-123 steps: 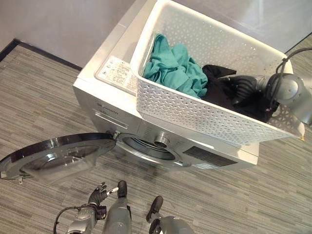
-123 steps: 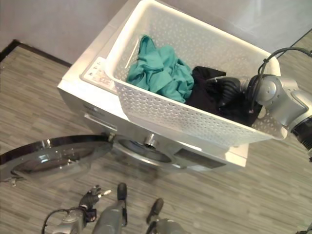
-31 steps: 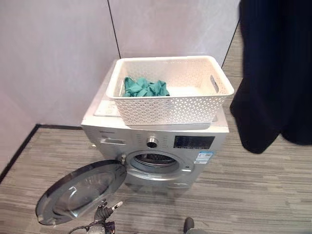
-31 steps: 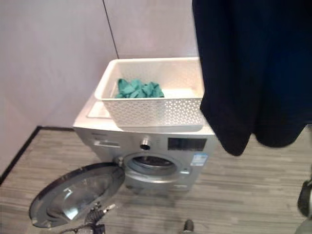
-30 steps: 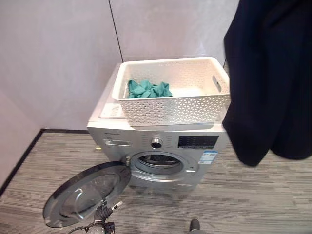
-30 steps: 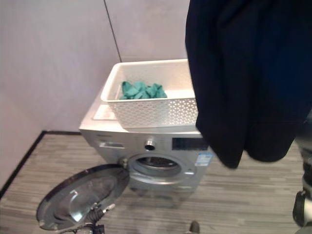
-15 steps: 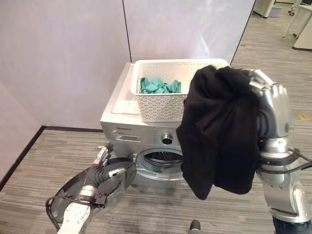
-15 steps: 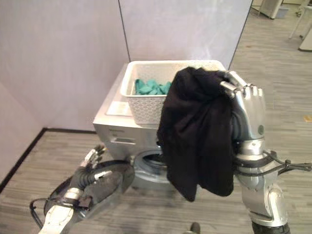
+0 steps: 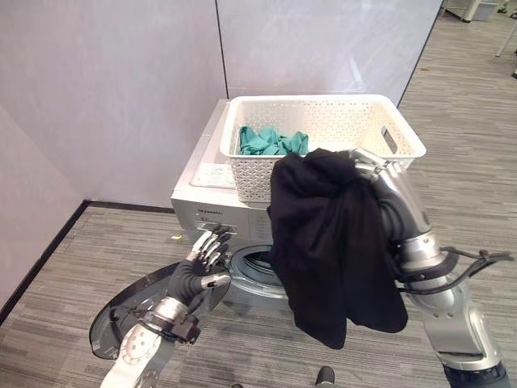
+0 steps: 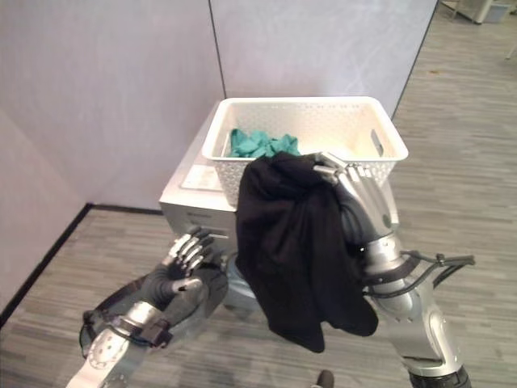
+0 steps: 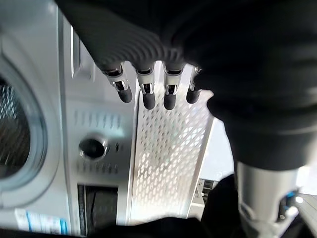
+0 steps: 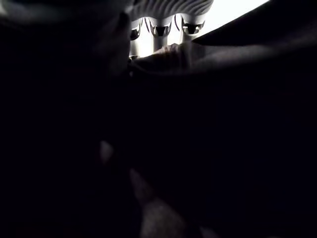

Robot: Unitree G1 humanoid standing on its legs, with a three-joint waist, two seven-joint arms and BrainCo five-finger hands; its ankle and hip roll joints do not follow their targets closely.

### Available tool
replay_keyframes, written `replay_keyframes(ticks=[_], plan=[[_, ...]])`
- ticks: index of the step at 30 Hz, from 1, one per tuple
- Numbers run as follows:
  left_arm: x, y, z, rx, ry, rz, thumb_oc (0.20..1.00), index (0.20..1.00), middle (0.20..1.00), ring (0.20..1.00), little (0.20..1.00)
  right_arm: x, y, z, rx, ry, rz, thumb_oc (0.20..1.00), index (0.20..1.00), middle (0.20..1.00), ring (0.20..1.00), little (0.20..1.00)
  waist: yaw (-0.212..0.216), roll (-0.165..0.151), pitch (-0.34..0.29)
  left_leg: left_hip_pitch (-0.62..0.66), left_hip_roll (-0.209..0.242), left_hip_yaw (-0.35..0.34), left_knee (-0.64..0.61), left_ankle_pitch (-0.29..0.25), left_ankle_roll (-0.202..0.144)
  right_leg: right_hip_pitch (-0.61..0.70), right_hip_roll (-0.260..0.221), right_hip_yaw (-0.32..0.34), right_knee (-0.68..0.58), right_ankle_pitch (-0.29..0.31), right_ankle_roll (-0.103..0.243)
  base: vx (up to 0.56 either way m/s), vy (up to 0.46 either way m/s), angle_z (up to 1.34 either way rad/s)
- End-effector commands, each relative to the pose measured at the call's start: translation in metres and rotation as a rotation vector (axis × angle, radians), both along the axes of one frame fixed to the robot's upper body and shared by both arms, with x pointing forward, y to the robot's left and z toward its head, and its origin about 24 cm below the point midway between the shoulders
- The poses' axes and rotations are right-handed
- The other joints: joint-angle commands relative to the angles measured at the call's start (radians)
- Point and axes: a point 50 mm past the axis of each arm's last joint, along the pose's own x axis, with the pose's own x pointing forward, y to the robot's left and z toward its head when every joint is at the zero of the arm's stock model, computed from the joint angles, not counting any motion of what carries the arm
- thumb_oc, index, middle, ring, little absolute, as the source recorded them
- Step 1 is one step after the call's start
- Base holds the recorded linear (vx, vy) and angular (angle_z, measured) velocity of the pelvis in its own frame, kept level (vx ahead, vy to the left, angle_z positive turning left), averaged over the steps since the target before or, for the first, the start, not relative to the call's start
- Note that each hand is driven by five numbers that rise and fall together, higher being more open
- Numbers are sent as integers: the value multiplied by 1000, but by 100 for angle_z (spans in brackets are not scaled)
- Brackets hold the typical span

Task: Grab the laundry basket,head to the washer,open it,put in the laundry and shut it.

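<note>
My left hand [image 9: 198, 271] has risen beside the open washer door [image 9: 121, 319], fingers spread, holding nothing; my right hand [image 10: 355, 190] has lifted the black garment [image 9: 331, 242], fingers curled on it, before the drum opening [image 9: 252, 263]; next I judge it goes in; teal laundry [image 9: 273, 142] remains in the basket [image 9: 323, 121] on the washer [image 9: 206, 202].

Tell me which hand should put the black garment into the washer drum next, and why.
Right. The right hand already grips the black garment, which hangs in front of the washer, just above its open drum. The left hand is open and empty beside the open door.
</note>
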Motion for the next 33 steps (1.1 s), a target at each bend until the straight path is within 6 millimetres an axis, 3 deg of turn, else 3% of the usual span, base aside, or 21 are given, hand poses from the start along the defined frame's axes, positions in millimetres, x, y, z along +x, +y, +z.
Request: replay_keyframes(ticks=[1, 5, 13, 25, 33], plan=[[5, -11, -8, -18, 34, -42, 1000, 1000, 1000, 1000, 1000, -7, 6, 25, 40, -120, 69, 200, 200, 200, 200, 200, -2, -12, -23, 1, 8, -21, 53, -132, 28, -25, -71, 22, 173, -144, 30, 31, -48, 7], [11, -33, -19, -54, 94, -88, 1000, 1000, 1000, 1000, 1000, -3, 13, 30, 80, -142, 103, 200, 200, 200, 200, 200, -12, -10, -22, 7, 19, -10, 37, -123, 22, -28, -58, 33, 169, -151, 26, 26, -35, 3], [25, -61, -16, -172, 139, -107, 1000, 1000, 1000, 1000, 1000, 0, 23, 35, 144, -160, 144, 200, 200, 200, 200, 200, -33, -13, -13, 7, 42, 1, 13, -104, 8, -23, -29, 35, 142, -154, 16, 6, -40, -3], [38, -67, -2, -174, 71, -66, 1000, 1000, 1000, 1000, 1000, 1, 24, 24, 223, -76, 181, 200, 200, 200, 200, 200, -39, -23, -6, 6, 64, 5, 0, -93, -11, 4, 4, 24, 104, -160, 5, 2, -35, 2], [20, -50, -1, -210, 84, -75, 1000, 1000, 1000, 1000, 1000, -5, 19, 14, 239, -11, 191, 200, 200, 200, 200, 200, -21, -22, 12, 5, 73, 1, 0, -92, -17, 19, 16, 11, 90, -165, 0, -1, -14, 3]])
